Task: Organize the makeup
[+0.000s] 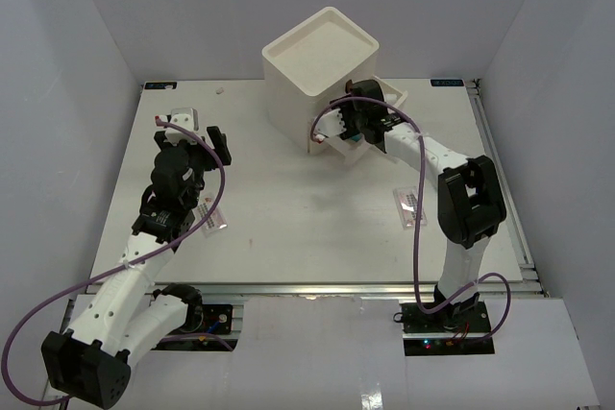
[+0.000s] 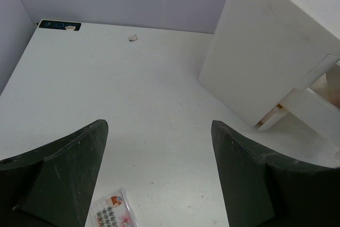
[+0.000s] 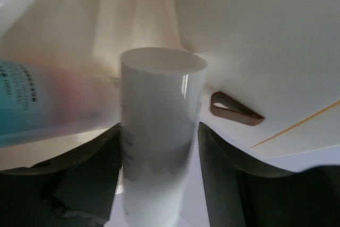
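Up at 12 o'clock on the bench point(image 1: 288, 189), the white drawer box point(image 1: 322, 69) has a drawer pulled out and the right tool point(image 1: 338, 130) is poking into it. One white tube point(image 3: 159, 131) stands between its jaws, honestly can't tell if it's gripped or loose. The teal-and-pink tube point(image 3: 48, 104) looks to be lying in there too, at its 9 o'clock. The left tool point(image 2: 159, 126) gapes wide, holding nothing. Left to do, I reckon: sachets at 4 o'clock point(image 1: 410, 206) and 8 o'clock point(image 1: 213, 218). No sponges visible.

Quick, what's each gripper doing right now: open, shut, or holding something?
Left gripper: open, empty.
Right gripper: a white tube sits between the jaws; whether they grip it cannot be told.
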You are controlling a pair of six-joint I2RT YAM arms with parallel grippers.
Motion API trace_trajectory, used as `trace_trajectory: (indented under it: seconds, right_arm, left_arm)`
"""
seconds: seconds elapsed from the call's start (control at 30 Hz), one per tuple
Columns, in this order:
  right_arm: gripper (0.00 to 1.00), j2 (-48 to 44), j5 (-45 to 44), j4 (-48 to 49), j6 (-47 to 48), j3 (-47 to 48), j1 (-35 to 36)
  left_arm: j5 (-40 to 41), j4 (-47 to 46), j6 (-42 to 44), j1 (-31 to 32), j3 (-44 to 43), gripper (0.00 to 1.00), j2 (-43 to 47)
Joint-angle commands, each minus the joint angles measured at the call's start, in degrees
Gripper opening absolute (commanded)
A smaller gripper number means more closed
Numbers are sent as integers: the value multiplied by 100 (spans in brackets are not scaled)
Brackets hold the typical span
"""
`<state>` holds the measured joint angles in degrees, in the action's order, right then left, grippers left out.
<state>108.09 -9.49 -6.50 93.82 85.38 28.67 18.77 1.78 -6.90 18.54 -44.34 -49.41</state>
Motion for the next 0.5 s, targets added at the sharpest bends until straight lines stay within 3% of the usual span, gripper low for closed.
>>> trace_trajectory:
  seconds: [0.0,0.3,0.4,0.47]
  right_arm:
    - [92,-212,114,1477,321,-161,21]
    - [90,-1032,339,1641,-194,-786,20]
    - [90,-1524,500,1599,-1035,-846,-34]
    - [90,-1752,458,1509,-2712,-738,-119]
  left_arm:
    - [-115,-59,-9,-43,12,89,15]
    - [-174,-37,-33,-43,6,89,39]
    - [-230,-29,-56,-43,4,89,38]
    - [-341,-16,-66,-43,-5,90,45]
